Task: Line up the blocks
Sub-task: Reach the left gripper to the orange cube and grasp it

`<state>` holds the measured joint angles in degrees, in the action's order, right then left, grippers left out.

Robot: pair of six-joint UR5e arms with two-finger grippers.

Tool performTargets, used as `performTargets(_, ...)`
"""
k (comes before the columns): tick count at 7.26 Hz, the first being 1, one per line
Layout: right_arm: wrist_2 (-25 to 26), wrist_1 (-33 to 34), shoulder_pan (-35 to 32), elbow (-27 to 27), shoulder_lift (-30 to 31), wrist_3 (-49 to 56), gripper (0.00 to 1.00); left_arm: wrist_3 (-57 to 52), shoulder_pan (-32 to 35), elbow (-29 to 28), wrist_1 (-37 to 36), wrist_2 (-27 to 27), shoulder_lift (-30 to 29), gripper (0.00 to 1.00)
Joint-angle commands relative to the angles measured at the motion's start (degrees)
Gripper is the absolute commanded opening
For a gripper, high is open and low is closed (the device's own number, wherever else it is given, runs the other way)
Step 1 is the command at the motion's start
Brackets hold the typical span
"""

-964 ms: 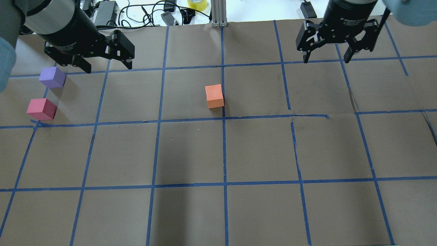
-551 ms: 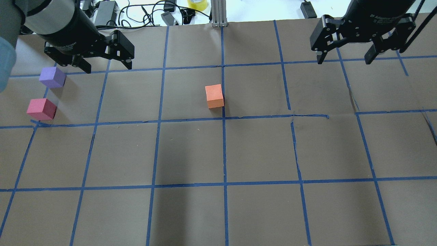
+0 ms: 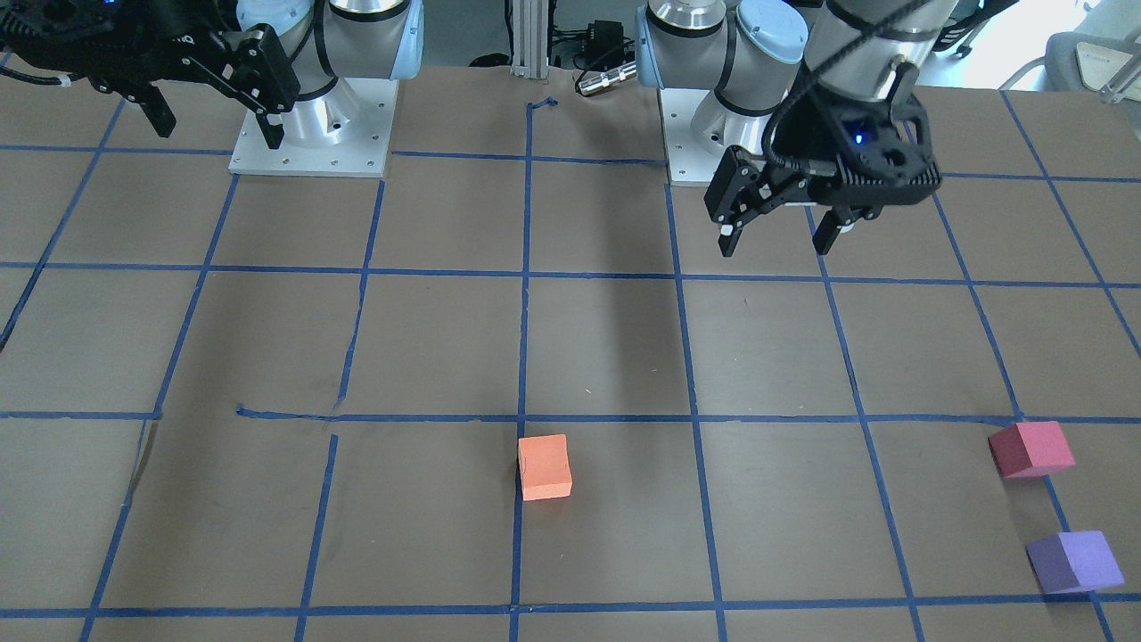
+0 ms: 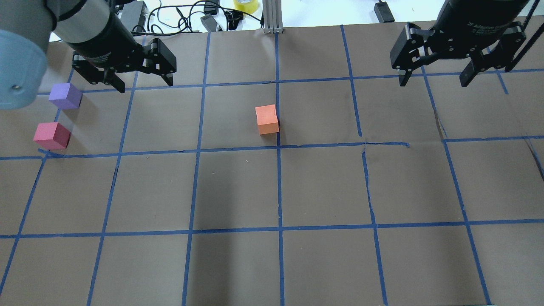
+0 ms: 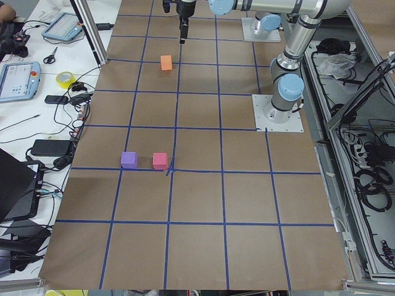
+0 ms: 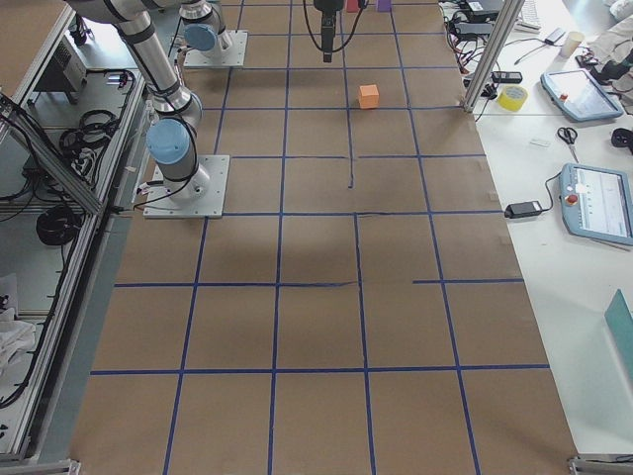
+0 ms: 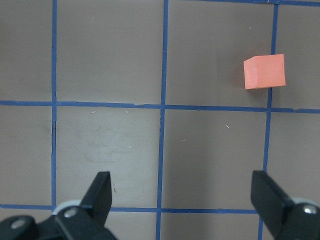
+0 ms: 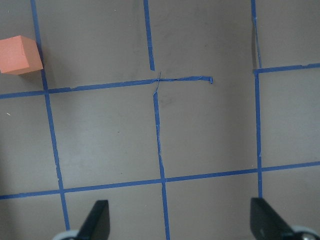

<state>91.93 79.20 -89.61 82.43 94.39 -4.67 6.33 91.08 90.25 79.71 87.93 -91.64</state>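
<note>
The orange block sits near the table's middle; it also shows in the front view, the left wrist view and the right wrist view. The pinkish-red block and the purple block sit close together at the far left, a small gap between them. My left gripper hangs open and empty above the table, to the right of the purple block. My right gripper hangs open and empty over the far right, well away from all blocks.
Brown paper with a blue tape grid covers the table. Cables, a power brick and a yellow tape roll lie beyond the far edge, beside an aluminium post. The two arm bases stand on the robot's side.
My right gripper has moved to the right and slightly nearer. My left gripper has shifted a little to the right. Both stay open. The blocks have not moved.
</note>
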Motion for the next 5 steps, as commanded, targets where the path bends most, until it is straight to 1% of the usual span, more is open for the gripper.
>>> performTargets(1,0.0,-0.18,0.05,0.01,0.1,-0.16,1.0,2.7,5.39,-0.25,-10.25,-1.1,-10.1,1.0)
performTargets(2,-0.17,-0.79,0.05,0.09,0.1,0.36,1.0,7.94,8.12,-0.34,-13.15,0.82,-13.88,1.0)
performTargets(3,-0.17,-0.8,0.05,0.1,0.1,0.28,1.0,12.08,10.93,-0.51,-18.23,0.92,-18.36,1.0)
performTargets(4,-0.17,-0.88,0.05,0.1,0.18,0.19,1.0,14.3,12.7,-2.25,-21.41,0.92,-22.06,1.0)
performTargets(5,-0.17,-0.8,-0.3,0.1,0.1,0.36,1.0,18.06,14.37,-5.66,-21.27,1.01,-26.27,1.0)
